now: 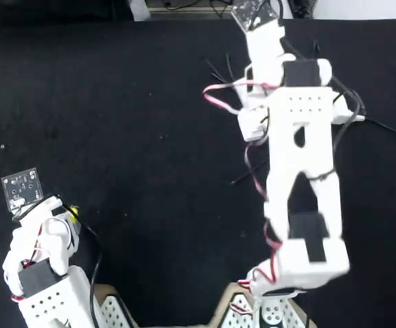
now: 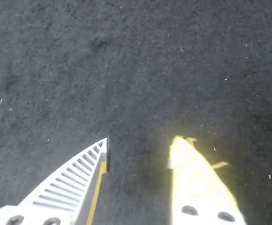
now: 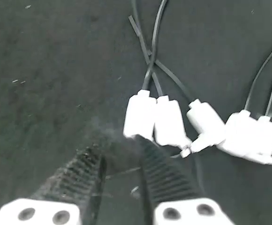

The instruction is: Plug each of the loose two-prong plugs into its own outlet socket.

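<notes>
Starting at the near-left corner of the black table (image 1: 150,137): the left arm (image 1: 44,273) sits folded low there. Its left gripper (image 2: 141,140) hangs over bare cloth, white finger (image 2: 75,178) and yellow finger (image 2: 197,183) spread apart, nothing between them.

Across to the right, the right arm (image 1: 300,171) is stretched long from the near edge up toward the far edge, right of centre. Thin black cords (image 1: 218,68) fan out beside its forward end, and another cord (image 1: 389,130) trails off to the right edge.

Down at the wrist, the right gripper (image 3: 119,147) is nearly shut, dark ribbed fingers (image 3: 164,173) holding nothing. Just ahead lies the row of white plug pieces. First come two blocks side by side (image 3: 154,117), touching each other, each with a black lead (image 3: 150,61) running away. One fingertip sits right at the near end of the first block; contact or not, I cannot tell. Next is a tilted plug (image 3: 204,124), its small tip pointing back toward the pair. Last comes a joined white pair (image 3: 251,133) lying flat, two leads rising from it. Which pieces are plugs and which are sockets is not clear.
</notes>
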Tool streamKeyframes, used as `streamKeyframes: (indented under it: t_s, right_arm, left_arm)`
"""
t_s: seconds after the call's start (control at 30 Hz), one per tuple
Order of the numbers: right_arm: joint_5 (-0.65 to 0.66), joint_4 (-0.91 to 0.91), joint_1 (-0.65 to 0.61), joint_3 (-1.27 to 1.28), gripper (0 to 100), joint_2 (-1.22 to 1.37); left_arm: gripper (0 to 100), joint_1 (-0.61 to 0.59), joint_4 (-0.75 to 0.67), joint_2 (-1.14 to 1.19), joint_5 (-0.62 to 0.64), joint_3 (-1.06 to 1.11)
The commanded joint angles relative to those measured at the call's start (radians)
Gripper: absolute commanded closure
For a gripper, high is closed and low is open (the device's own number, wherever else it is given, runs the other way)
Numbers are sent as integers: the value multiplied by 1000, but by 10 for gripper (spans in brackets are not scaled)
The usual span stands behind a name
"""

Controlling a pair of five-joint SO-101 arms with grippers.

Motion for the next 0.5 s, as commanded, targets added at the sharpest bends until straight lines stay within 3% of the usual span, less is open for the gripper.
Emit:
streamKeyframes:
  t_s: [0.0,0.27,0.47]
  right_arm:
    - [-43,-72,-40,160,988,-248]
    - [-63,-351,-115,780,987,-748]
    - [-71,-407,-121,1159,987,-1063]
  left_arm:
    - [967,10,-9,2,63,-74]
    - [964,93,-8,2,72,-65]
    - [967,170,26,2,72,-64]
